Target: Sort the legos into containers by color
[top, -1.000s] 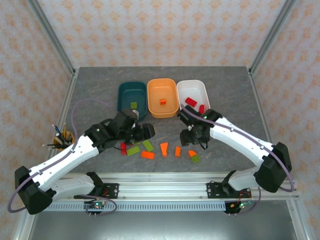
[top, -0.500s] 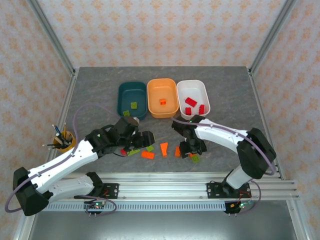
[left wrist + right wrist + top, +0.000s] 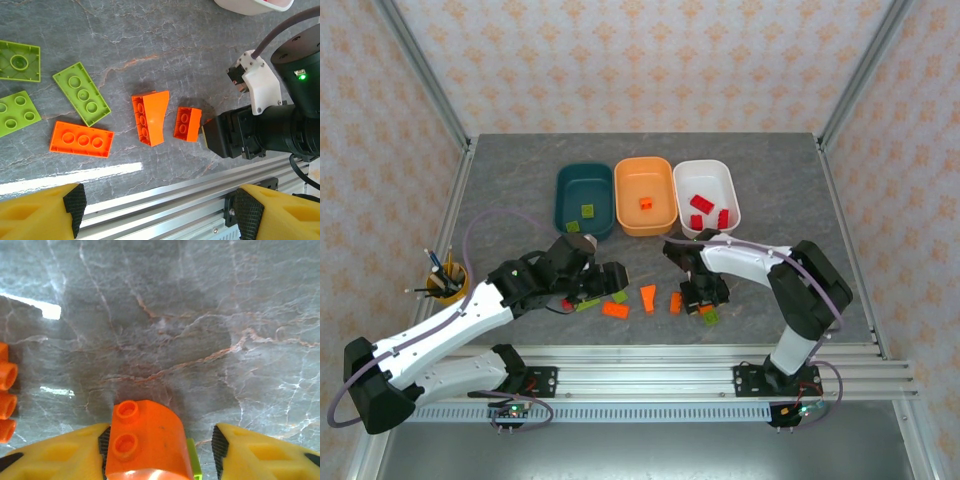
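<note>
picking step, orange sort. right fingers (image 3: 250, 450) low on the grey stone-look counter (image 3: 200, 315), straddling a small orange round-topped plastic brick (image 3: 147, 440): one side against it, the other just apart, so half-wide and not yet clamped. translucent yellow-green plastic brick (image 3: 194, 462) touching its edge. left fingers (image 3: 40, 210) spread wide, empty, above a loose orange wedge brick (image 3: 150, 117). next, by judgement: squeeze the orange piece alone, lift clear, carry to the shallow orange plastic tub (image 3: 662, 185) at the back.
</note>
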### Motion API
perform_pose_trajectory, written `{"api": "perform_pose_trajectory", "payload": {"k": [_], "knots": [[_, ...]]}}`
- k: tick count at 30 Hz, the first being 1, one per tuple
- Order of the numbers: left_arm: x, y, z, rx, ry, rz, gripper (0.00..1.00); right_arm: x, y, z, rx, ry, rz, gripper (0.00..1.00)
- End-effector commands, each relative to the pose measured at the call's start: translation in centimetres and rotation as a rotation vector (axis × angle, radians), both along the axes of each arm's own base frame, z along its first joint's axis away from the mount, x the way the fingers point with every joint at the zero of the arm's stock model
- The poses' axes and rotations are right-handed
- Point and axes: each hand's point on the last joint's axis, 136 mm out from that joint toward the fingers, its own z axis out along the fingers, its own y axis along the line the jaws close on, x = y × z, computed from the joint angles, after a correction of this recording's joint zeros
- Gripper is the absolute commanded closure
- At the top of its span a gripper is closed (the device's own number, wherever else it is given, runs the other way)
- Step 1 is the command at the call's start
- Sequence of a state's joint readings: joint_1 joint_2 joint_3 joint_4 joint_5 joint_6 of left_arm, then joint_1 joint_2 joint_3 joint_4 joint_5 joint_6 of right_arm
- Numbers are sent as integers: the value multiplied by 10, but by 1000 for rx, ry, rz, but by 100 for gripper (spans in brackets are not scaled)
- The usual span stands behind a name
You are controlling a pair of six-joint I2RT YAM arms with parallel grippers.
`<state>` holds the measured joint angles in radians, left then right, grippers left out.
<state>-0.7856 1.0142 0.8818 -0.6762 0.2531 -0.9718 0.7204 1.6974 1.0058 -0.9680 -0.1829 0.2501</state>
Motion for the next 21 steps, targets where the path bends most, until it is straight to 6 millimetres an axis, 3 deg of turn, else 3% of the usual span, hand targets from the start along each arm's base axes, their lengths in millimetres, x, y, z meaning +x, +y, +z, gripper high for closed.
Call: {"api": "perform_pose_trajectory", "payload": {"k": [1,13,16,21], "knots": [[3,1,4,-4,-23,22,19,1,-6,-7,-22,4,4,48],[7,-3,4,-2,-21,15,19,17,-5,-2,1,-57,-49,65],[11,-1,9,13,-40,30,19,34,-1,15,16,-126,-65,67],[31,3,31,27,-82,72,19,81,23,70,78,-274,-67,70]]}}
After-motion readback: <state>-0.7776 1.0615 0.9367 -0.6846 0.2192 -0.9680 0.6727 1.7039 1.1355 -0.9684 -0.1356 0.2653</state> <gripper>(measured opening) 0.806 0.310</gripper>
